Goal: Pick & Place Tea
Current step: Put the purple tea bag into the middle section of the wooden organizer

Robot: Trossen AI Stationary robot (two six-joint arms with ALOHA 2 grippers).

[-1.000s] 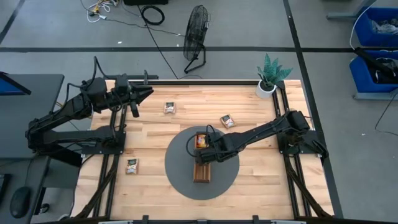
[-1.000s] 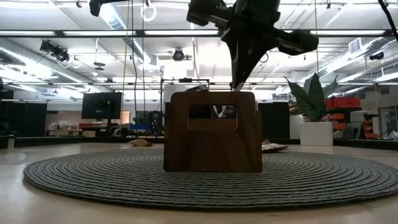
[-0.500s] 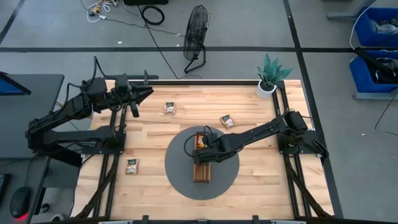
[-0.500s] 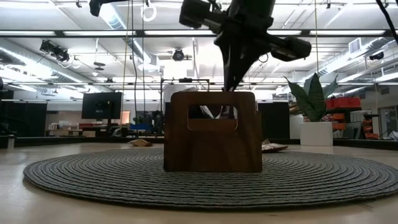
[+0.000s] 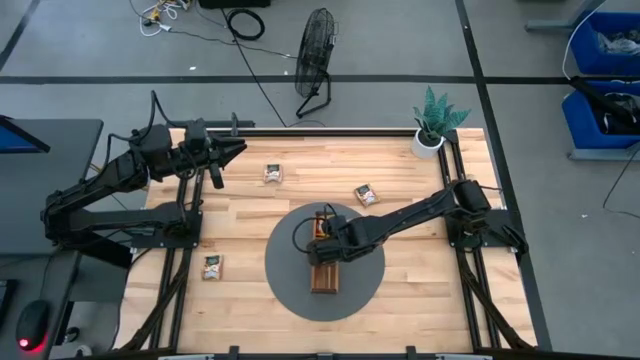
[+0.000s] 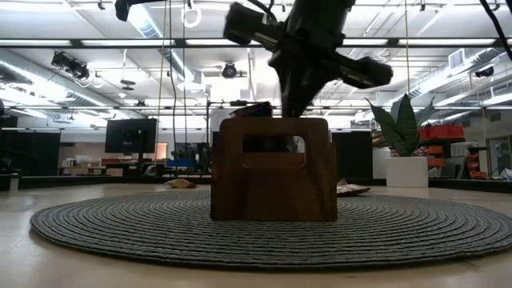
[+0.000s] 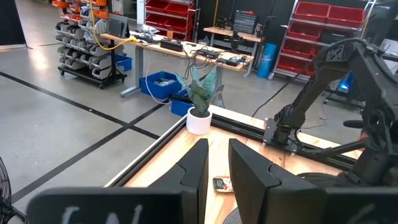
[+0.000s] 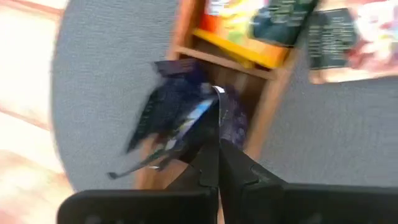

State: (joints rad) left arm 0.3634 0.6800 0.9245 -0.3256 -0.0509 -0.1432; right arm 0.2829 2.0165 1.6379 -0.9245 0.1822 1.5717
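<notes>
The right gripper (image 8: 213, 127) pinched a dark blue tea sachet (image 8: 171, 118) between closed fingers, directly above the wooden tray (image 5: 325, 272). The left gripper (image 7: 214, 163) waited, fingers slightly parted, holding nothing.

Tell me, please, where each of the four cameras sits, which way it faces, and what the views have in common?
High view: overhead, straight down on the table; both arms show, left gripper parked at the far-left edge, right gripper over the wooden tray.
Low view: table height, level across the round mat; tray end-on, right arm above.
Left wrist view: past its own fingers toward the potted plant.
Right wrist view: down at the tray, fingers pinching a dark sachet.
Shared: tray in high, low, right wrist; plant in high, left wrist.
</notes>
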